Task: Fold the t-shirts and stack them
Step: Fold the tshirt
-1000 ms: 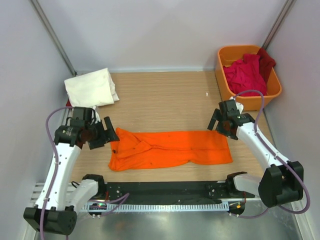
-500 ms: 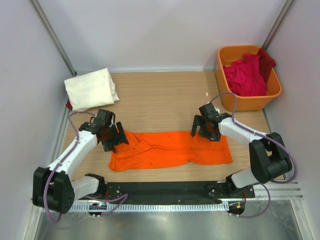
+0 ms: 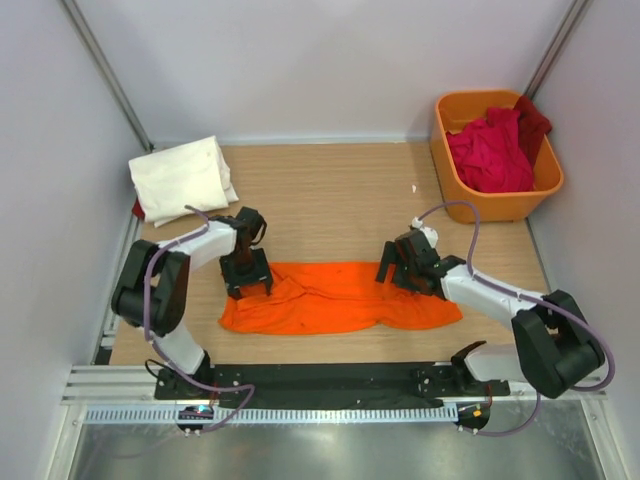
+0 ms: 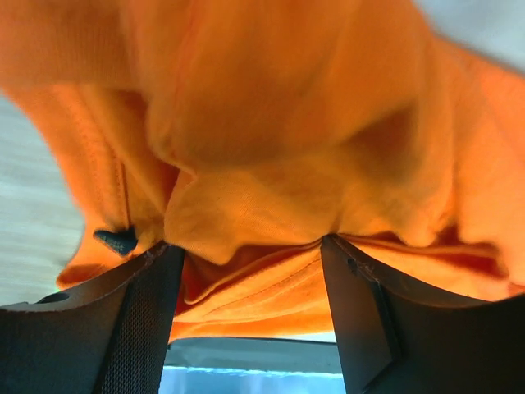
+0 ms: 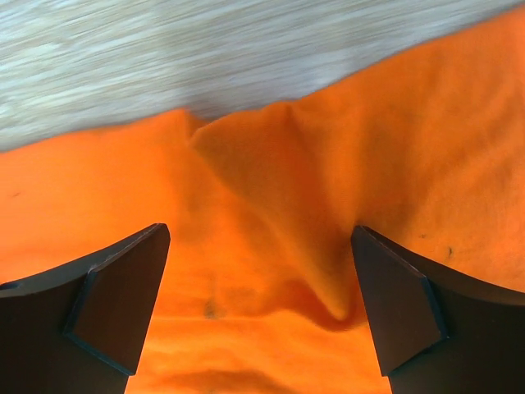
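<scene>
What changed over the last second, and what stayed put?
Both arms swung inward and down onto the far edge of the orange t-shirt, the left gripper at its left end, the right gripper near its right. The right one looks open, the left partly closed on the cloth. The shirt's left end bunched up. The cream t-shirt and the tub of crimson shirts stayed put.

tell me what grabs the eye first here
The bright orange shirt lies rumpled across the near middle of the table, with the left gripper at its left end and the right gripper near its right end, both down on the cloth. At the far right, an orange tub holds red shirts.
</scene>
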`<control>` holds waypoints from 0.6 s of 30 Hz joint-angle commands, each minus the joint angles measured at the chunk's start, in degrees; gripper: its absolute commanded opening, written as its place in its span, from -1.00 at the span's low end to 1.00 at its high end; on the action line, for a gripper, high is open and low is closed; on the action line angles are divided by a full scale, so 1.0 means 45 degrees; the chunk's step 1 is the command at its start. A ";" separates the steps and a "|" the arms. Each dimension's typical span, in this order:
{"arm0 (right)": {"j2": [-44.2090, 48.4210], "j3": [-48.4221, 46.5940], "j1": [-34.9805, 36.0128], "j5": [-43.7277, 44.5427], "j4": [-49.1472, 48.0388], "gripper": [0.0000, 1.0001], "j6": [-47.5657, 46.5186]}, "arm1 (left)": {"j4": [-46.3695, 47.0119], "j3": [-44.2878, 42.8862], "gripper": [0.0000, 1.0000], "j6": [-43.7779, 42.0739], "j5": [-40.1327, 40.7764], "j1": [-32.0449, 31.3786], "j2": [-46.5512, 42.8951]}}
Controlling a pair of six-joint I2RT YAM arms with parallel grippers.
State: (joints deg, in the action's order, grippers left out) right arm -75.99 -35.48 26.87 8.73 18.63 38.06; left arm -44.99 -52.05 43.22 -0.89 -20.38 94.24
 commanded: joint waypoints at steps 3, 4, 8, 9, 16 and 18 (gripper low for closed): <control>0.0205 0.1927 0.2675 -0.1549 -0.0584 1.00 0.3470 | 0.2209 -0.3443 0.36 -0.0580 0.1211 -0.0100 0.4106; 0.0399 0.2199 0.3280 -0.1588 -0.0799 0.99 0.4055 | 0.1838 -0.5657 0.36 -0.0968 0.1251 -0.0100 0.4871; 0.0596 0.1405 0.6542 -0.1084 -0.0262 0.99 0.6012 | -0.1764 -1.3415 0.38 -0.2022 0.1115 -0.0139 0.9030; 0.0655 0.0976 0.7437 -0.0308 0.0345 0.99 0.6323 | -0.2572 -1.5289 0.39 -0.2297 0.0941 -0.0255 1.1011; 0.2215 -0.1976 0.8423 0.2530 0.5348 0.99 0.6968 | -0.2512 -2.0029 0.99 -0.3179 -0.1831 -0.0471 1.0776; 0.2919 -0.2055 0.8423 0.3039 0.5916 1.00 0.7146 | -0.0241 -1.7373 0.99 -0.3373 -0.2321 -0.0490 0.9281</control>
State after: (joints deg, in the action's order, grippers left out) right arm -67.92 -41.67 64.45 14.63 34.79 65.87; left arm -54.76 -139.68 30.87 -4.95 -22.20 147.76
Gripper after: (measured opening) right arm 0.996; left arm 0.991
